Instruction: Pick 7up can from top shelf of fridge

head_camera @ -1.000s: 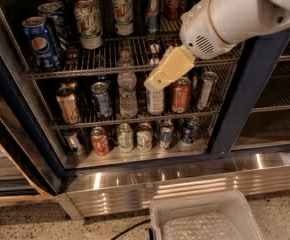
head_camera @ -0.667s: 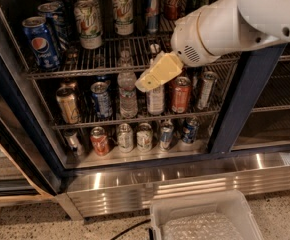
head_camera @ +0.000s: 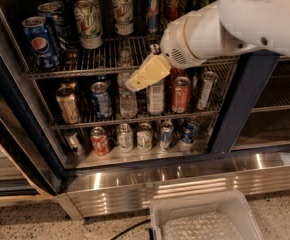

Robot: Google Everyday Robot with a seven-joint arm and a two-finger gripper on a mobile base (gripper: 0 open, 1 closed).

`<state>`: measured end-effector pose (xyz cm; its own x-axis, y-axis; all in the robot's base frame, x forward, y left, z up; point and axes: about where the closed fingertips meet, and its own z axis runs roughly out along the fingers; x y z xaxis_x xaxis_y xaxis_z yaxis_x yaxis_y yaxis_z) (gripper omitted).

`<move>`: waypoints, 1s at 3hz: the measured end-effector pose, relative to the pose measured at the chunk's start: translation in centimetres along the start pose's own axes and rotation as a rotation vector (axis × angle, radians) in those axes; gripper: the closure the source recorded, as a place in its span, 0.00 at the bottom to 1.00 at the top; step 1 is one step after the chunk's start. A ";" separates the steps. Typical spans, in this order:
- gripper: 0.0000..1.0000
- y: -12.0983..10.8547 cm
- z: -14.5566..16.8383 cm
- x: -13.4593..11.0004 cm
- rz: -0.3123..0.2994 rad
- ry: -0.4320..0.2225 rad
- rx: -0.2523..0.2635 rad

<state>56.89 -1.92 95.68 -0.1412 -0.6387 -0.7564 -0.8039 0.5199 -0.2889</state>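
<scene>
The fridge (head_camera: 237,109) stands open with a dark navy frame and wire racks. On the top shelf (head_camera: 110,59) two whitish 7up cans stand, one at the left (head_camera: 88,24) and one further right (head_camera: 122,11). My gripper (head_camera: 135,84) has yellowish fingers (head_camera: 147,73) and hangs from the white arm (head_camera: 220,26) in front of the shelf's front rail. It is below and to the right of the 7up cans and touches neither of them.
Blue Pepsi cans (head_camera: 40,41) stand at the shelf's left. Red and blue cans (head_camera: 152,6) stand at the back right. The middle rack (head_camera: 135,118) holds cans and a clear bottle (head_camera: 127,96). A lower row of cans (head_camera: 135,136) sits above the ribbed steel base (head_camera: 185,181). A white bin (head_camera: 205,219) lies on the floor.
The arm and gripper have moved left and a little down. The cans have not moved.
</scene>
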 end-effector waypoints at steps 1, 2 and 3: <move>0.00 -0.6 2.4 -2.1 -0.003 -0.064 0.029; 0.00 -1.5 3.7 -3.7 -0.002 -0.126 0.063; 0.00 -2.1 5.2 -4.8 0.009 -0.185 0.079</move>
<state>62.30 3.00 96.88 -0.0337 -0.5221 -0.8522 -0.7540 0.5730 -0.3212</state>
